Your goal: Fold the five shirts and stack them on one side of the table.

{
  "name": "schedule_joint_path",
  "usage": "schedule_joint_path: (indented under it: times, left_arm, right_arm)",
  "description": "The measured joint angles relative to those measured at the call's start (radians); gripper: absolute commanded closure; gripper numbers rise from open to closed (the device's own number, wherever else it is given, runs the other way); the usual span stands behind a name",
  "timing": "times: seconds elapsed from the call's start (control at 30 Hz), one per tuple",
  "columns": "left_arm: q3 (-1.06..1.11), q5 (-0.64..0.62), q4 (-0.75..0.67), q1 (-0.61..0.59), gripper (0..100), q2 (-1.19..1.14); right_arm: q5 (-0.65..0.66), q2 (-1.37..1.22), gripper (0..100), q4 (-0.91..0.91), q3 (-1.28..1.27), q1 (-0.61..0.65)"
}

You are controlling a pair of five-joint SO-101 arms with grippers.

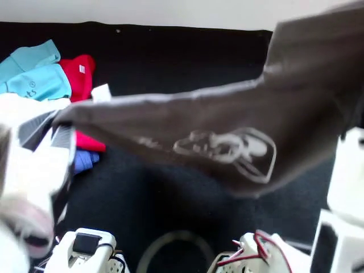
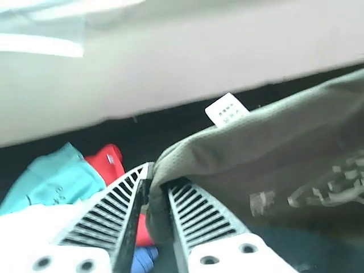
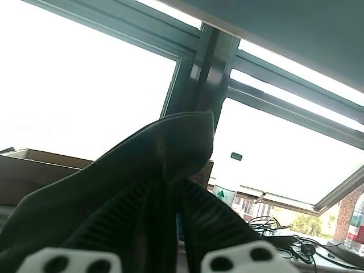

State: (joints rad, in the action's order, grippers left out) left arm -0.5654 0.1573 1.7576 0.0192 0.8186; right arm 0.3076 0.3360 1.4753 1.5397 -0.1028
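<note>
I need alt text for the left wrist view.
The left gripper is shut on a dark grey shirt with a pale print. Behind, a turquoise shirt and a red shirt lie on the black table.

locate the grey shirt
In the high view the grey shirt hangs stretched above the black table, pinched by the left claw and right claw, one end near the red shirt.

The grey shirt [image 1: 227,142] hangs stretched above the table [image 1: 170,57], spanning it side to side and blocking passage over the centre. A teal shirt [image 1: 34,77], red shirt [image 1: 79,74] and blue shirt [image 1: 85,161] occupy the left side. Bare table lies open beyond the grey shirt and below it
</note>
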Motion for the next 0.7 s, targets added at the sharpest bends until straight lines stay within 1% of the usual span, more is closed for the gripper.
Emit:
schedule_joint_path:
  times: [0.13,0.27,0.47,0.7]
  left_arm:
    - [0.000,0.005,0.000,-0.069,99,0.049]
    - [0.000,0.055,0.000,-0.121,99,0.081]
    - [0.000,0.069,0.000,-0.129,99,0.086]
    - [0.000,0.069,0.000,-0.129,99,0.081]
  right_arm:
    - [0.003,0.046,99.3,0.000,0.000,-0.003]
    - [0.005,0.075,99.3,0.035,0.000,-0.003]
    - [0.044,0.077,99.3,0.040,0.000,-0.086]
    - [0.044,0.077,99.3,0.109,-0.005,-0.101]
